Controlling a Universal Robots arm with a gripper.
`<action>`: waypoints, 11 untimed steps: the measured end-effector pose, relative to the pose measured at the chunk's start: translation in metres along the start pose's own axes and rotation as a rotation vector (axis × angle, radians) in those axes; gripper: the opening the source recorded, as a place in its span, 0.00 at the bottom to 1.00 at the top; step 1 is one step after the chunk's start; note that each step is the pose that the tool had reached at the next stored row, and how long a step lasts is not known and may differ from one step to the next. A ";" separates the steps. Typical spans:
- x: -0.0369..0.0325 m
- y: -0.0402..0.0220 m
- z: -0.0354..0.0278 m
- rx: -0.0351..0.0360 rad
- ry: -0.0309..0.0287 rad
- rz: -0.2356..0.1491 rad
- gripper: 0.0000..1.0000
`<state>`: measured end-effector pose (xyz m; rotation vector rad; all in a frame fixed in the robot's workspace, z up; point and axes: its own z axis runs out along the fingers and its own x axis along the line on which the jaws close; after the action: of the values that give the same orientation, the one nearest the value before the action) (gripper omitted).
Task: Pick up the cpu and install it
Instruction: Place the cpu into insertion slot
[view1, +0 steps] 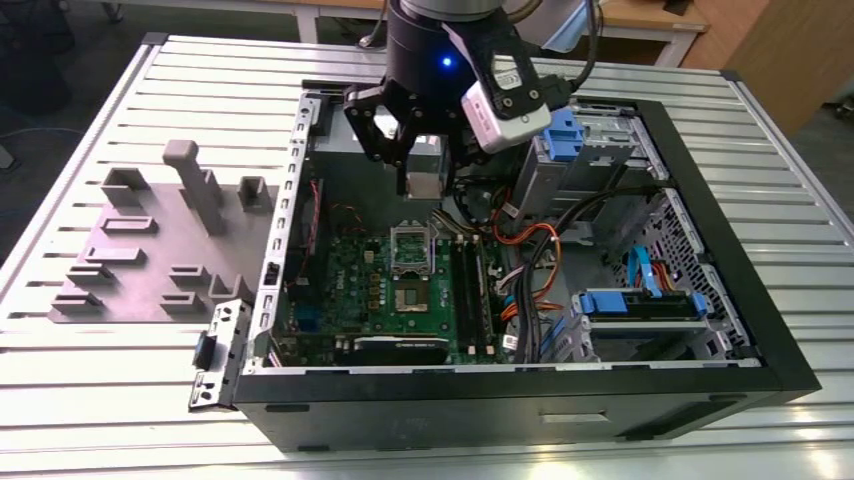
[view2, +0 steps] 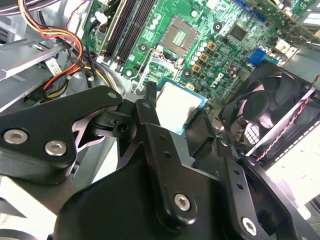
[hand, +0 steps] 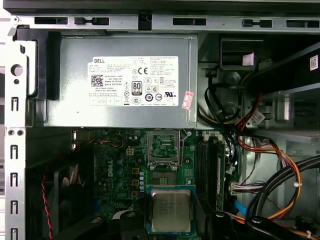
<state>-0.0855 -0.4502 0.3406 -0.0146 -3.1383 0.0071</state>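
My gripper (view1: 424, 178) hangs inside the open computer case (view1: 534, 395), shut on the cpu (view1: 424, 183), a small flat square chip with a pale metal top. In both wrist views the cpu (hand: 171, 210) (view2: 177, 106) sits level between the black fingers (view2: 150, 125), its blue-green edge showing. It is held in the air above the green motherboard (view1: 380, 285). The open processor socket (hand: 164, 145) (view2: 182, 32) (view1: 411, 250) lies on the board a short way from the chip, with its metal frame raised and nothing in it.
A grey power supply (hand: 120, 80) fills the case's far end. Memory slots (hand: 210, 165) and bundled cables (hand: 270, 170) run beside the socket. A black fan (view2: 265, 115) stands close by. Blue drive cages (view1: 641, 300) sit at the exterior view's right, a grey block fixture (view1: 147, 250) at its left.
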 end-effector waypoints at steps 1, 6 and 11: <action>0.0000 -0.0001 0.0005 0.0000 0.0000 0.000 0.47; 0.0000 -0.0005 0.0027 0.0000 0.0000 0.000 0.47; 0.0000 -0.0009 0.0045 0.0001 0.0001 0.000 0.47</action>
<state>-0.0856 -0.4511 0.3361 -0.0146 -3.1382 0.0072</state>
